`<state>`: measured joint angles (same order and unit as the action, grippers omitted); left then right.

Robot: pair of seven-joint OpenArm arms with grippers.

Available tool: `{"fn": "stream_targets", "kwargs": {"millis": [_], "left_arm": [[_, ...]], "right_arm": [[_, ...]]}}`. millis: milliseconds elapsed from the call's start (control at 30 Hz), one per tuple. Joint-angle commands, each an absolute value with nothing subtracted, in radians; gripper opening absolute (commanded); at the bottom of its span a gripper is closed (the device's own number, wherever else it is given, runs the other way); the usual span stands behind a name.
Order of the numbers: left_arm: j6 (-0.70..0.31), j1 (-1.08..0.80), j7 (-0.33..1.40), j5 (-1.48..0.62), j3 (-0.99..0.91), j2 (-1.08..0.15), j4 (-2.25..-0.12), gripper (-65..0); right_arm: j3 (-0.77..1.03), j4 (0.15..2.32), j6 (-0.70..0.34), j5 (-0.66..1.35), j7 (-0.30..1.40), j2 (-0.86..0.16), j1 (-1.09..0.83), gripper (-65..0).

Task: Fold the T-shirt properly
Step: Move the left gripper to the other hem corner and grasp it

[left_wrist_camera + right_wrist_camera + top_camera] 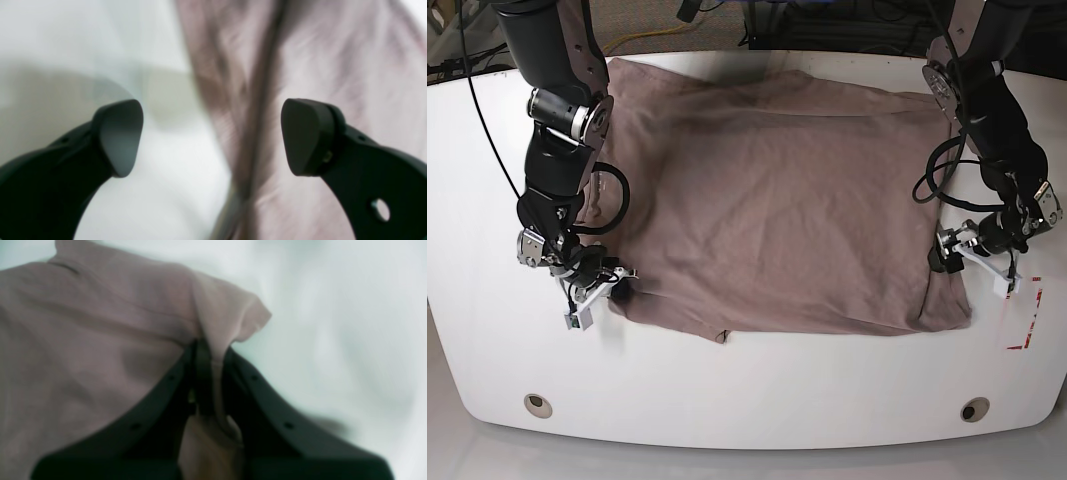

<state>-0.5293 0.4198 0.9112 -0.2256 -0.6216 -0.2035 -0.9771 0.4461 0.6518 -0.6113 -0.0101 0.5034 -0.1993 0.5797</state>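
Barely begun: T-shirt (777, 200) lies spread on the tabletop (747, 400), right pincer (206, 373) clamps its sleeve, left pincer (211, 136) gapes wide above the opposite edge.

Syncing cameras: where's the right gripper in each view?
Left wrist: not in it.
Right wrist: right gripper bottom centre, shut on the T-shirt.
Base: right gripper lower left, at the shirt's edge.
Shared landmark: the mauve T-shirt on the white table.

Overhead base view; two close wrist views
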Motion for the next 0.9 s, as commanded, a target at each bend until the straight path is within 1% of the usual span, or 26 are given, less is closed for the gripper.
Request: {"fn": "stream_targets", "kwargs": {"millis": [0,167,267,433,467,600,767,867], "left_arm": [[-0.533,0.464,0.897,-0.239,-0.624,-0.200,-0.954,-1.5],[-0.532,0.490,0.846,-0.237,-0.742,-0.185,-0.878,-1.7],[-0.532,0.530,0.822,-0.236,-0.783,-0.185,-0.794,-2.5],[-0.532,0.556,0.774,-0.236,-0.812,-0.191,-0.665,-19.6],[-0.532,0.558,0.768,-0.236,-0.808,-0.193,-0.650,-22.1],[-0.532,0.567,0.765,-0.236,-0.792,-0.189,-0.627,-29.0],[-0.530,0.578,0.763,-0.236,-0.797,-0.188,-0.628,-40.1],[-0.496,0.578,0.763,-0.237,-0.797,-0.191,-0.628,-45.3]], "right_arm": [[0.447,0.668,-0.621,0.005,0.487,-0.211,0.602,-65.0],[0.447,0.668,-0.621,0.005,0.487,-0.211,0.590,-65.0],[0.447,0.668,-0.621,0.007,0.487,-0.211,0.579,-65.0],[0.447,0.670,-0.624,0.007,0.487,-0.211,0.575,-65.0],[0.449,0.670,-0.624,0.007,0.487,-0.211,0.575,-65.0],[0.449,0.670,-0.624,0.007,0.487,-0.211,0.575,-65.0],[0.449,0.670,-0.624,0.007,0.487,-0.211,0.575,-65.0],[0.449,0.670,-0.624,0.007,0.487,-0.211,0.575,-65.0]]}}
